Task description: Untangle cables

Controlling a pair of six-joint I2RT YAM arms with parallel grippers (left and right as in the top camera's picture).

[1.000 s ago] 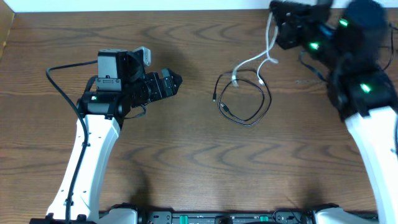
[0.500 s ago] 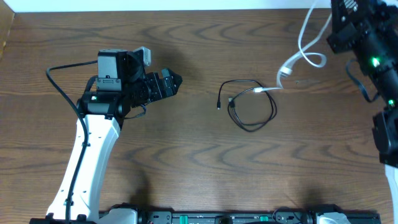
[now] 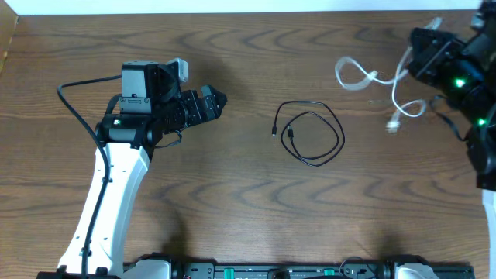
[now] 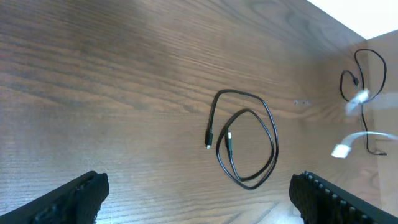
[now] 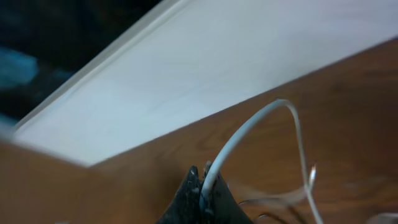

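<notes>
Status: white cable (image 3: pixel 363 76) pinched tight in right fingers (image 5: pixel 193 194), far-right over the counter (image 3: pixel 232 201). It's blurred but looks clear of black cable (image 3: pixel 341 138), looped flat mid-counter. The left fingers (image 4: pixel 81 193) are spread wide, holding nothing.

We take this for a robotics lab. A left arm (image 3: pixel 108 186) and a right arm (image 3: pixel 457 62), white shells over black joints, stand at the near edge of a wood-grain table (image 3: pixel 232 209) above a black base rail (image 3: pixel 271 271). Green status lights (image 3: pixel 459 83) glow on the right arm. The workpieces are a thin black cable (image 3: pixel 341 138) and a white cable (image 3: pixel 394 122). A plain white board (image 3: pixel 194 6) lines the far edge.
</notes>
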